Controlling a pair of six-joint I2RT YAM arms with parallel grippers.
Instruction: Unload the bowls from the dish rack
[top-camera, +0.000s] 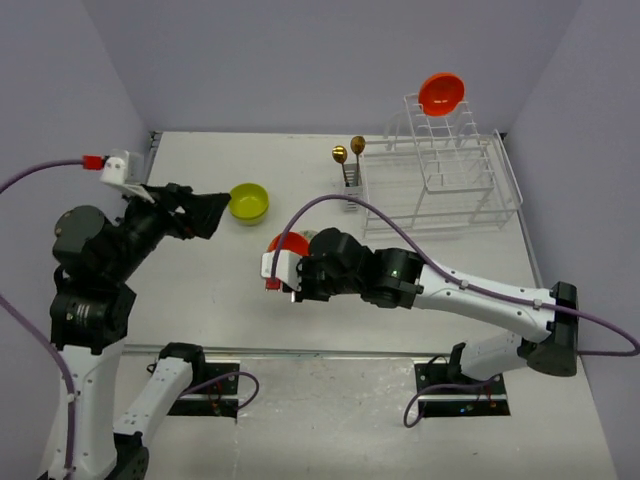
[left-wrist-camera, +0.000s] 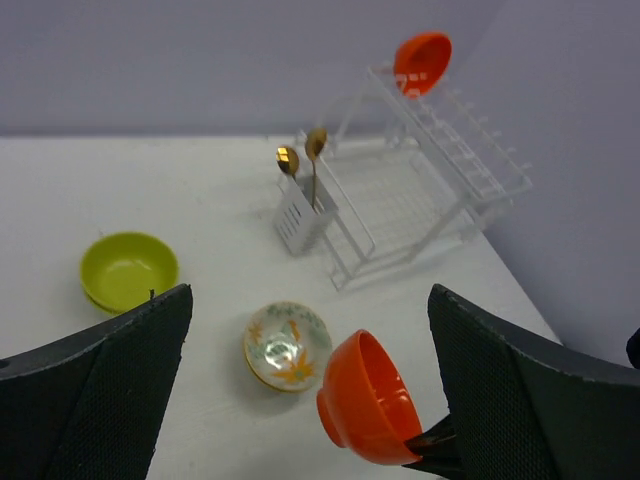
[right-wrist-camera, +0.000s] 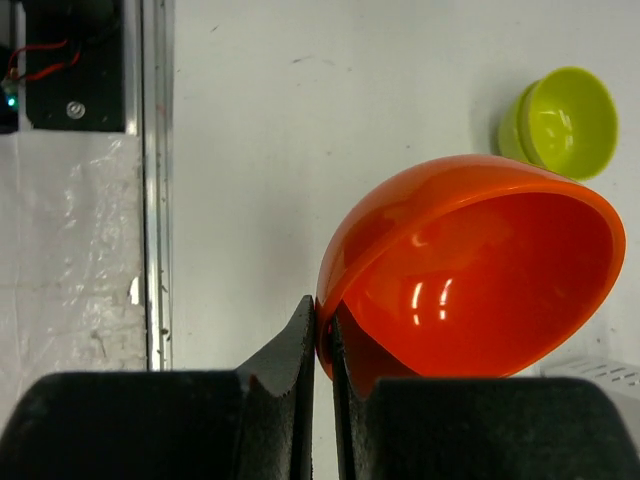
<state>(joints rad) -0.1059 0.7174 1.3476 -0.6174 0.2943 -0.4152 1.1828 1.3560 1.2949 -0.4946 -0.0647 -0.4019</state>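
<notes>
My right gripper (right-wrist-camera: 322, 310) is shut on the rim of an orange bowl (right-wrist-camera: 470, 270) and holds it tilted above the table; the same gripper (top-camera: 292, 255) and bowl (top-camera: 285, 243) show in the top view, left of the dish rack (top-camera: 470, 205). A second orange bowl (top-camera: 441, 93) stands on the rack's raised upper tier. A lime-green bowl (top-camera: 249, 203) and a cream floral bowl (left-wrist-camera: 288, 345) sit on the table. My left gripper (top-camera: 205, 215) is open and empty, just left of the green bowl.
Two gold spoons (top-camera: 348, 151) stand in the caddy (left-wrist-camera: 300, 215) at the rack's left side. The white piece with a red tip (top-camera: 115, 165) at the far left is part of my left gripper. The table's metal front edge (right-wrist-camera: 155, 200) lies below the held bowl.
</notes>
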